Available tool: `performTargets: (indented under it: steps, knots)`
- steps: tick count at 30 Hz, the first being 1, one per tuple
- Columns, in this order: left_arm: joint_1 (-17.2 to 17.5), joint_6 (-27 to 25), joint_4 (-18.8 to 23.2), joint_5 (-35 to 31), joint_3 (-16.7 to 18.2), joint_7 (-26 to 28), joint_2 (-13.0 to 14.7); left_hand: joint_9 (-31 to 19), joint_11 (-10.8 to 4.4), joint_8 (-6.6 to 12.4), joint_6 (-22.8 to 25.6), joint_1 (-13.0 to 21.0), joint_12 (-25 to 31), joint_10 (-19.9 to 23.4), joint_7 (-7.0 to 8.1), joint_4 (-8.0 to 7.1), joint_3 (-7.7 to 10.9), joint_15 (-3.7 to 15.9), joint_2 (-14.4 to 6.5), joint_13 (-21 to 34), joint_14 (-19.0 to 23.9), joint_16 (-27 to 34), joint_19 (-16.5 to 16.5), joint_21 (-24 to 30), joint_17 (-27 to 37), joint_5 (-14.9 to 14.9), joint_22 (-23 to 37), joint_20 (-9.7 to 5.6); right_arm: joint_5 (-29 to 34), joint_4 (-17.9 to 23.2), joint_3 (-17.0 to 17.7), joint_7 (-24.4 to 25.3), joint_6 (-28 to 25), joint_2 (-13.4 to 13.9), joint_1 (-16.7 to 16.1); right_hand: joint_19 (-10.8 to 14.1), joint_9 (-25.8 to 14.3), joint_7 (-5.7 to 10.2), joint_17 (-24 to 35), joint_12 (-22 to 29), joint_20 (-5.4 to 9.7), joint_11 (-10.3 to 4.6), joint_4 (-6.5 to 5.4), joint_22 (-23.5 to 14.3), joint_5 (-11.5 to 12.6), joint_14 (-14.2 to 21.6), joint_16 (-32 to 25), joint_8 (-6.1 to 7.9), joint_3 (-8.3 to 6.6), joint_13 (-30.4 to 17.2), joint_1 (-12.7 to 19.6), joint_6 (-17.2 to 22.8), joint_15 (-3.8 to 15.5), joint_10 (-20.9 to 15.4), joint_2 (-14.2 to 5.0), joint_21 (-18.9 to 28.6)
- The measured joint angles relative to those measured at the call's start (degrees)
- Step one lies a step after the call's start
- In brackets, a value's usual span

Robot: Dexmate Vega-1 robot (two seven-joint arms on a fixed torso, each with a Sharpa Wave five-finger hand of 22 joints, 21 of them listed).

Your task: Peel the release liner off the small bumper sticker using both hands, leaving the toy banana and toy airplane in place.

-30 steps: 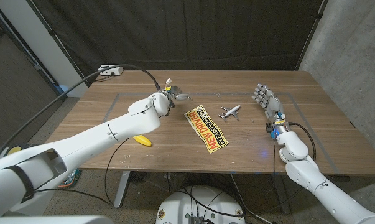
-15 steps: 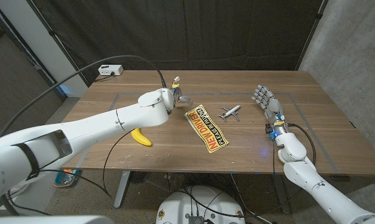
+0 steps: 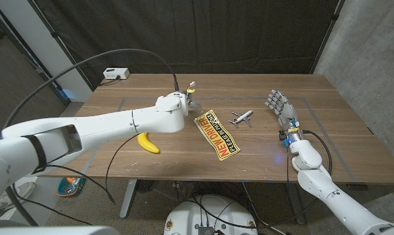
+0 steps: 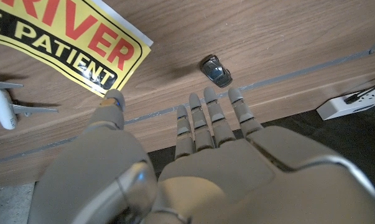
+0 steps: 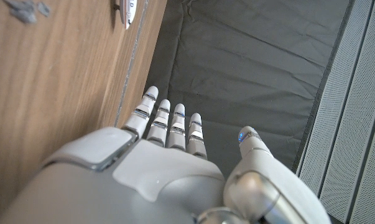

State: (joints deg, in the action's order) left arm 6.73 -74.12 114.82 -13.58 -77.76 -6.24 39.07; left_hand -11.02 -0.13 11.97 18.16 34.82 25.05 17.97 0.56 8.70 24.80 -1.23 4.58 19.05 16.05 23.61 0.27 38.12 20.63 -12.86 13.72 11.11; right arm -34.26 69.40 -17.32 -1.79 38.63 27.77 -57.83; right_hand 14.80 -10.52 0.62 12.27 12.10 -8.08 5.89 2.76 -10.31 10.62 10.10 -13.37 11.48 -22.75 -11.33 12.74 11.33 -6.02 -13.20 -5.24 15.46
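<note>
Left wrist view, fingers [image 4: 207,118] spread — bumper sticker [image 4: 69,37] just beside

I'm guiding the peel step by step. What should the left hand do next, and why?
Probably lower the left hand onto the sticker's near corner and pin it. The hand hovers open just beside that corner, its fingers spread and holding nothing, while the right hand waits open, well off to the side past the airplane.

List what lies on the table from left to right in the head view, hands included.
Toy banana → left hand → bumper sticker → toy airplane → right hand.
</note>
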Motion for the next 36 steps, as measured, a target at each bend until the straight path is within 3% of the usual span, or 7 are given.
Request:
performTargets:
  steps: [5,11,20,21,24,33,36]
  knots:
    - [-0.32,3.06,-0.62,0.03,-0.14,0.98,0.27,-0.07,-2.02,1.24,5.22,3.56,2.78,1.82,1.06,0.24,-0.24,1.42,-1.51,1.59,1.44,2.39,1.66,1.36,2.19,0.0,0.54,-1.64,-0.15,-0.21,0.11,-0.12,0.04,0.0,0.0,0.0,0.0,-0.22,0.13,0.0,0.0,0.3,0.0,-0.25,0.0,0.0,0.0,0.0,0.0,0.0,-0.22,0.36,0.0,-0.3,-0.22,0.0]
    - [-0.01,10.57,-3.16,0.98,1.67,0.33,0.99,-0.06,-2.94,2.06,10.55,6.18,5.06,3.64,1.07,0.48,-0.48,2.57,-2.57,3.08,2.59,4.58,2.16,2.18,4.24,0.0,1.08,-1.73,-0.45,-0.3,0.31,-0.25,0.26,-0.01,-0.18,0.0,0.0,-0.22,0.13,0.0,0.0,0.11,-0.24,-0.25,0.0,0.2,0.0,0.0,0.23,0.0,-0.22,0.36,-0.21,-0.5,-0.22,0.0]
    - [0.46,21.94,-4.35,2.21,2.85,-5.14,1.28,-0.06,-2.04,1.47,10.93,7.46,5.28,1.02,0.98,0.44,-1.74,1.72,-2.34,4.7,-0.6,5.01,1.16,2.19,6.39,0.0,1.58,-1.4,-0.52,-0.3,0.66,-0.27,0.31,-0.03,-0.72,0.0,0.0,-0.22,0.13,0.22,0.0,0.41,-0.55,-0.24,0.0,0.49,-0.21,0.0,0.55,0.0,-0.83,0.35,-0.14,-0.8,-0.22,-0.17]
    - [1.45,23.41,-9.41,2.37,7.92,-6.59,1.21,-0.06,-1.71,1.1,10.46,7.46,5.28,0.07,0.84,0.36,-2.17,1.41,-2.34,5.01,-1.51,5.23,0.66,2.19,6.82,0.0,1.61,-1.24,-0.77,-0.3,0.72,-0.16,0.74,-0.05,-0.79,0.0,0.0,-0.22,0.13,0.22,0.0,0.41,-0.56,-0.24,0.0,0.49,-0.21,0.0,0.55,0.0,-0.93,0.35,-0.14,-0.8,-0.32,-0.22]
    - [1.11,26.03,-11.65,2.53,9.19,-9.74,0.53,-0.06,-0.99,0.9,10.28,7.46,5.28,-1.63,0.63,-0.09,-3.08,0.61,-2.34,5.76,-3.48,5.23,-0.23,2.19,7.87,0.0,1.89,-1.01,-0.83,-0.3,0.8,-0.07,0.94,-0.11,-0.88,0.02,0.0,-0.43,0.13,0.22,-0.02,0.41,-0.56,-0.24,0.0,0.57,-0.21,0.0,0.55,0.0,-1.07,0.56,-0.22,-0.8,-0.46,-0.22]
    - [0.67,30.57,-12.9,0.81,9.83,-17.26,-0.06,-0.06,-0.7,0.89,12.56,7.62,6.26,-1.93,0.21,-0.52,-3.5,0.31,-2.5,6.79,-3.78,6.12,-0.51,2.38,9.16,0.0,2.14,-1.29,-0.87,-0.56,1.06,-0.01,1.04,-0.38,-1.09,0.34,0.0,-0.43,0.4,0.22,-0.31,0.72,-0.56,-0.24,0.0,0.8,-0.19,0.0,0.55,0.0,-1.37,0.56,-0.43,-1.11,-0.16,-0.21]
    - [-0.35,31.27,-16.36,0.24,10.86,-18.72,-1.88,-0.06,-0.71,1.63,15.31,8.4,7.05,-1.91,0.28,-0.48,-3.62,0.31,-3.28,7.45,-3.78,7.06,-0.51,2.77,9.95,0.04,2.41,-1.29,-1.01,-0.68,1.13,0.08,1.47,-0.46,-1.15,0.54,0.0,-0.59,0.39,0.22,-0.11,0.72,-0.56,-0.24,0.0,0.8,-0.19,0.0,0.55,0.0,-1.37,0.8,-0.43,-1.11,-0.16,-0.21]
